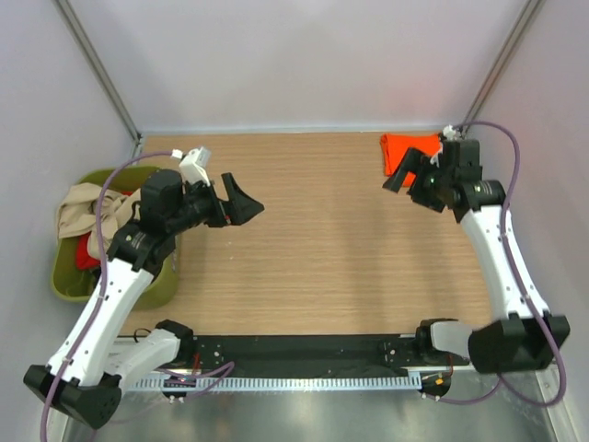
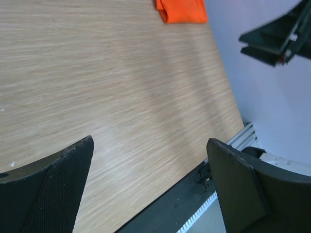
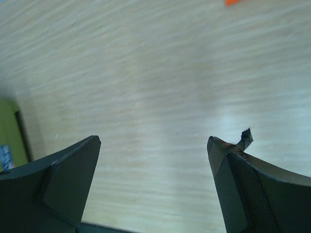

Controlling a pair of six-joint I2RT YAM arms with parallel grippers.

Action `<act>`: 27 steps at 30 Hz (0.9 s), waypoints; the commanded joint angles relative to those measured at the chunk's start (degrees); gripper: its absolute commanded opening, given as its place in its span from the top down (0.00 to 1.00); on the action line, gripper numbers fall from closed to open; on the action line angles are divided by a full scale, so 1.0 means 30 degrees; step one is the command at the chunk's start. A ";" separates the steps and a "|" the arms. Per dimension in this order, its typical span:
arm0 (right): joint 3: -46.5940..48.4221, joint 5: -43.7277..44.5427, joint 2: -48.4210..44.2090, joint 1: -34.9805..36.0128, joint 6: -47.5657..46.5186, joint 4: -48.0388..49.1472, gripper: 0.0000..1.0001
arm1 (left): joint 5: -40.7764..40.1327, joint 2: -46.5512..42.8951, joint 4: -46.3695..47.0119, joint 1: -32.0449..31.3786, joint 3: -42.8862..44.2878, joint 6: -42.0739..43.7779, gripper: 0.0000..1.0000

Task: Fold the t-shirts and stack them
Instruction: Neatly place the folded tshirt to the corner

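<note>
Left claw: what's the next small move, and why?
Probably swing the left claw over the tub and down onto the beige shirt. It and the right claw are open and empty, the orange shirt lies folded at the far right corner, and a red shirt lies crumpled beside the beige one.

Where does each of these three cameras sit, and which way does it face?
Top external: above and behind the robot, looking down on the light wooden table; left arm and right arm show whole.
Left wrist: on the left arm, looking past the open left gripper toward the folded bright orange t-shirt.
Right wrist: on the right arm, looking past the open right gripper toward the olive-green plastic tub.
Shared: top and left wrist both show that t-shirt.
</note>
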 commanded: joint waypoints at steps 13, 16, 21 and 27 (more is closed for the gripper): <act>-0.4058 -0.3639 -0.8764 0.0439 0.1328 -0.0010 0.00 | -0.2062 -0.4247 0.0379 -0.0005 -0.2422 -0.0597 0.00; -0.4380 -0.3433 -0.9057 0.0411 0.1389 0.0312 0.00 | -0.1914 -0.4657 0.0409 -0.0034 -0.2482 -0.0803 0.00; -0.4527 -0.3696 -0.8941 0.0410 0.1271 0.0519 0.00 | -0.1827 -0.4746 0.0321 -0.0005 -0.2248 -0.0685 0.00; -0.4528 -0.3609 -0.9057 0.0439 0.1095 0.0460 0.00 | -0.1592 -0.4746 0.0291 -0.0034 -0.2043 -0.0714 0.00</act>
